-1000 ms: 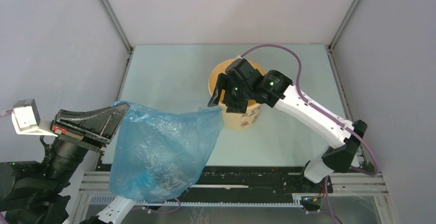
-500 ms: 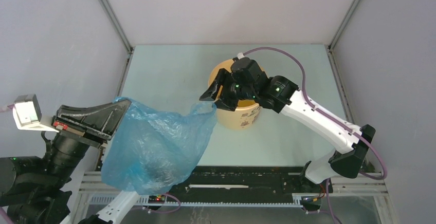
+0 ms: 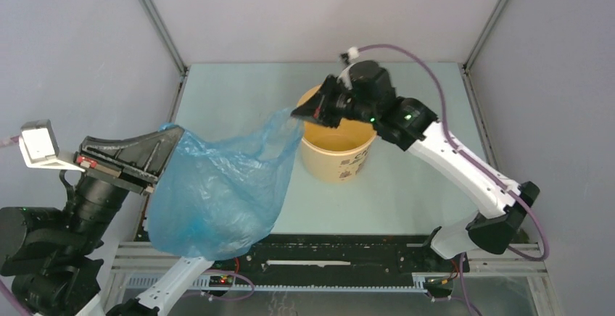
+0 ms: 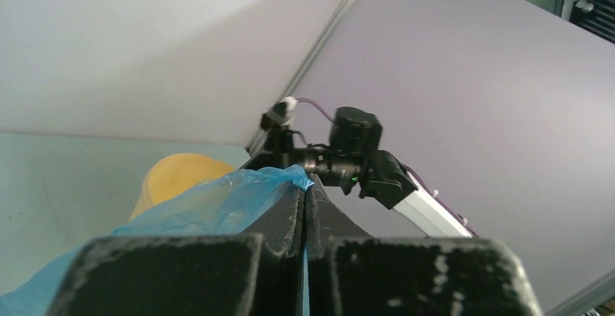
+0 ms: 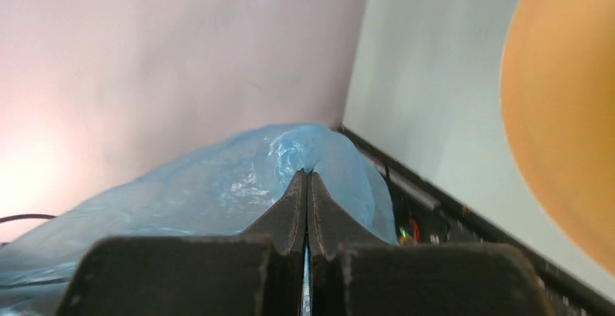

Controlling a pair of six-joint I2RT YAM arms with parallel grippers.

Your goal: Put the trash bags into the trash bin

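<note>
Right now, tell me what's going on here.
Two robot arms hold a thin blue bag stretched between them. The left gripper is shut on one edge at the near left. The right gripper is shut on the opposite edge, up by the left rim of the bin. The bag hangs outside the bin, to its left, and the bin looks empty, so nothing is in yet.

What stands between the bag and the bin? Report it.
Nothing visible does. The trash bag hangs between the left tool and the right tool, both shut on it; the trash bin stands open just beside the right tool.
</note>
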